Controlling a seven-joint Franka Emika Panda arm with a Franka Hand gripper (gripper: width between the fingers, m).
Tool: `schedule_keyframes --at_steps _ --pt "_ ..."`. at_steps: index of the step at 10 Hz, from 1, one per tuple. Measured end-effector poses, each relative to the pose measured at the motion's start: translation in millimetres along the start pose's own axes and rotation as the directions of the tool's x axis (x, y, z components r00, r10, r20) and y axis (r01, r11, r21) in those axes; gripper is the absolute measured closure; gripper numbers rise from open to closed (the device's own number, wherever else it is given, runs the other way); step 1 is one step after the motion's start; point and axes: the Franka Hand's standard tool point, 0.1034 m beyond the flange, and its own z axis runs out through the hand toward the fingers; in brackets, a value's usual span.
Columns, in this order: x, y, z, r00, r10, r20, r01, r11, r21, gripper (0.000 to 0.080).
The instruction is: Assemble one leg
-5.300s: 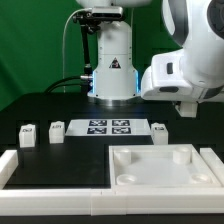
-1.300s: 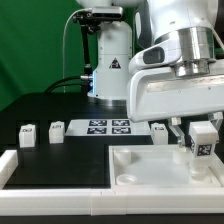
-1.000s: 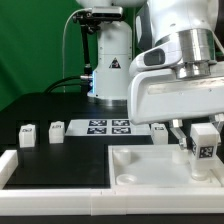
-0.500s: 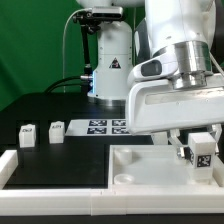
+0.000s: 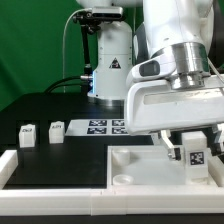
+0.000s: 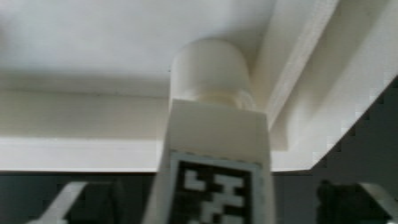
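My gripper (image 5: 194, 152) is open around a leg (image 5: 196, 156), a small white block with a black-and-white tag. The leg stands upright at the near right corner of the large white tray-like part (image 5: 140, 172). In the wrist view the leg (image 6: 214, 150) fills the middle, with the tray part's round corner socket beyond its end. Three more legs (image 5: 27, 134) (image 5: 57, 130) stand in a row at the exterior view's left and middle; the third is hidden behind my arm.
The marker board (image 5: 105, 126) lies behind the tray part, partly hidden by my arm. A white raised rim (image 5: 50, 176) runs along the front and left of the work area. The robot base (image 5: 108, 70) stands at the back.
My gripper picked up a leg from the right of the row and carried it over the tray part. In the last second it moved lower and slightly toward the exterior view's left.
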Motion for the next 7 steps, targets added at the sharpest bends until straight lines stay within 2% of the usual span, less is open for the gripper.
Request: schedule_keyframes --at_steps 1,2,7 --pt "0.0 0.0 0.0 1.0 0.0 0.0 0.0 1.0 0.0 0.0172" --pt "0.0 0.0 0.0 1.0 0.0 0.0 0.0 1.0 0.0 0.0157" --pt "0.0 0.0 0.0 1.0 -0.001 0.0 0.001 1.0 0.0 0.015"
